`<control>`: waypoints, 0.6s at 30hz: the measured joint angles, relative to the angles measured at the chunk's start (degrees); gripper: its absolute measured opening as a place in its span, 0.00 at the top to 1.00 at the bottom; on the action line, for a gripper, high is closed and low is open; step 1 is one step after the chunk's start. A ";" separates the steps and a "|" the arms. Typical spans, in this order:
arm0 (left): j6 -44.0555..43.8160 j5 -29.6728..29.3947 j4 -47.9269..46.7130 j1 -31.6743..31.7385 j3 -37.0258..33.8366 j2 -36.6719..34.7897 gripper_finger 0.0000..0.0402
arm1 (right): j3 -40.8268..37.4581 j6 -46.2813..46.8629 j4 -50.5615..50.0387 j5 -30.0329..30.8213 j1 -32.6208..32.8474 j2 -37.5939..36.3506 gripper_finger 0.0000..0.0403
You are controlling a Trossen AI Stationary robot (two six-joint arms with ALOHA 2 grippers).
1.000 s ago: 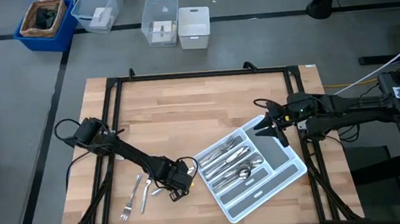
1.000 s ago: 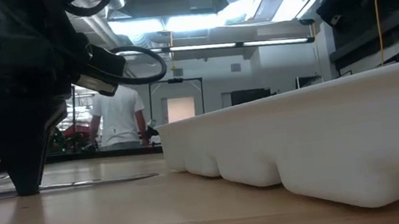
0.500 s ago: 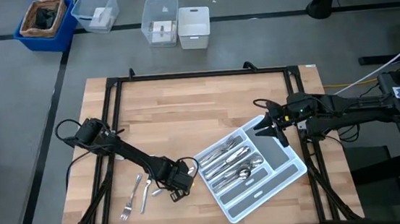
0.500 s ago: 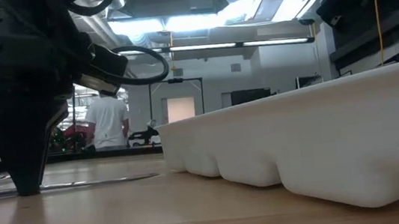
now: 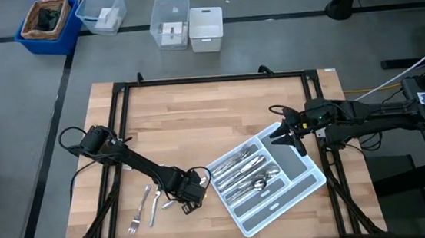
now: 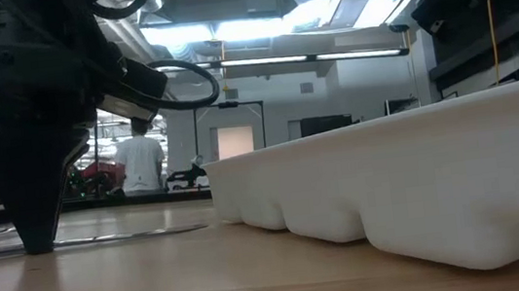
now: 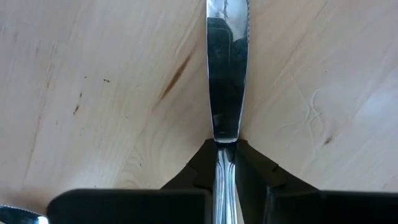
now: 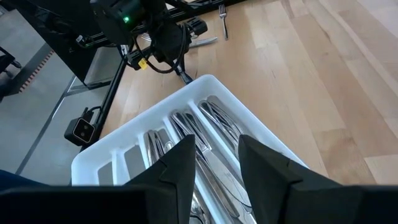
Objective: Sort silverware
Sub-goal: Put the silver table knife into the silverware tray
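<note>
Knife (image 7: 226, 74) flat on the tabletop (image 5: 220, 122) near its front edge, pinched at the handle by my left gripper (image 7: 226, 163). Blade tip cut off. Right gripper (image 8: 214, 165) hovers parted over the tray (image 5: 310, 180), front-right. A sign with printed writing shows at the right edge of the high view.

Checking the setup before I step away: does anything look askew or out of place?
The tray sits turned at an angle to the table edges. Three pieces of silverware lie loose on the wood beside it, unsorted. The left gripper is shut on a knife; the right gripper hovers open over the tray.
</note>
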 joint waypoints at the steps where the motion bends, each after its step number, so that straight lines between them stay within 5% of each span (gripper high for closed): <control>1: -0.10 0.00 0.04 0.00 0.00 -0.10 0.93 | 0.00 0.00 0.00 0.02 0.01 0.00 0.69; 18: 0.00 -0.31 0.08 -0.09 0.07 -3.67 0.98 | 0.00 -1.29 -0.46 -0.11 -0.01 0.00 0.69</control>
